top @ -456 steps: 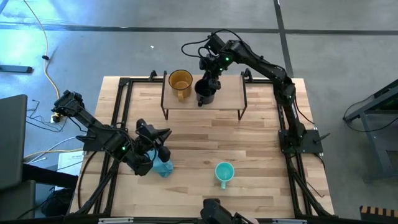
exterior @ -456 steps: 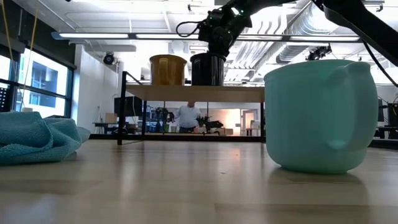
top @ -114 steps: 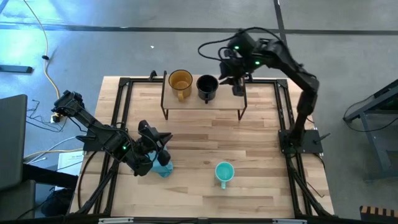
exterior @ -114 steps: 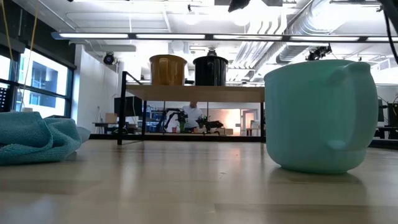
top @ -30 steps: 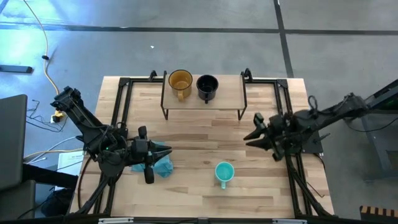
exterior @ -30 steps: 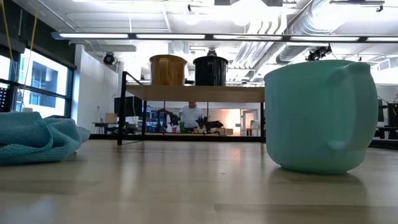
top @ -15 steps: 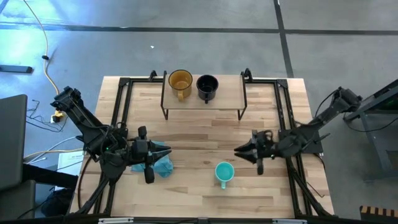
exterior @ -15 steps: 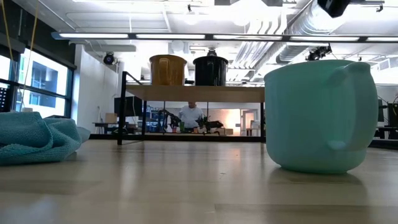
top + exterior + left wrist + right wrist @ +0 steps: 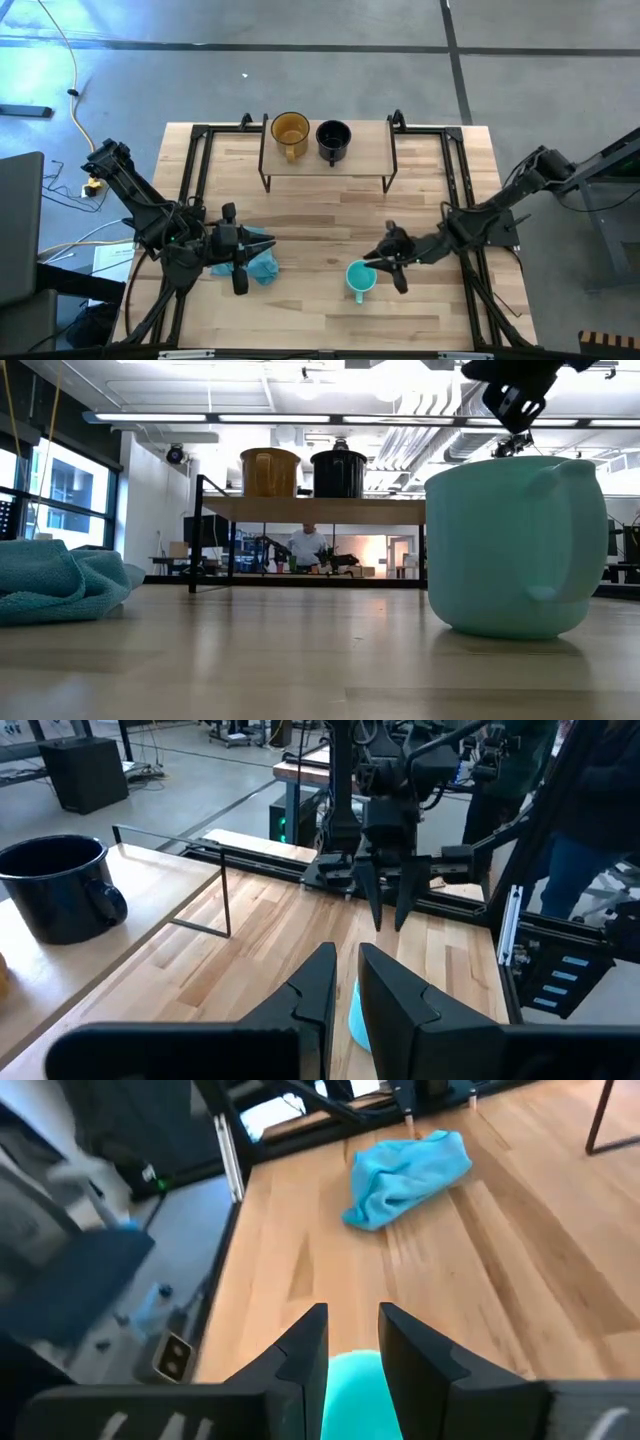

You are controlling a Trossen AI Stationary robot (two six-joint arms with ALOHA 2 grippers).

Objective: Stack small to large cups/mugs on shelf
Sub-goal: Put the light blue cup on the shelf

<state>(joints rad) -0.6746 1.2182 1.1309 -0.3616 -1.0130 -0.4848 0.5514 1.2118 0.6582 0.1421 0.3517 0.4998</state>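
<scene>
Teal mug [image 9: 359, 279] sits on wooden tabletop [image 9: 320, 215]; right gripper [image 9: 372, 262] fingers parted just above.

A crumpled blue cloth [image 9: 262, 266] lies on the wooden counter [image 9: 300, 210], in the lower left part of the high view. In the low view it sits at the left edge, flat on the counter. A yellow cable [image 9: 68, 60] runs over the grey floor [image 9: 540, 80] in the upper left of the high view. A white sheet of paper [image 9: 108, 258] lies on the floor at the left, just beside the counter. In the low view a person [image 9: 303, 547] shows far behind, in the middle of the frame, in a room with ceiling pipes [image 9: 440, 420] and a window [image 9: 65, 495] on the left.
</scene>
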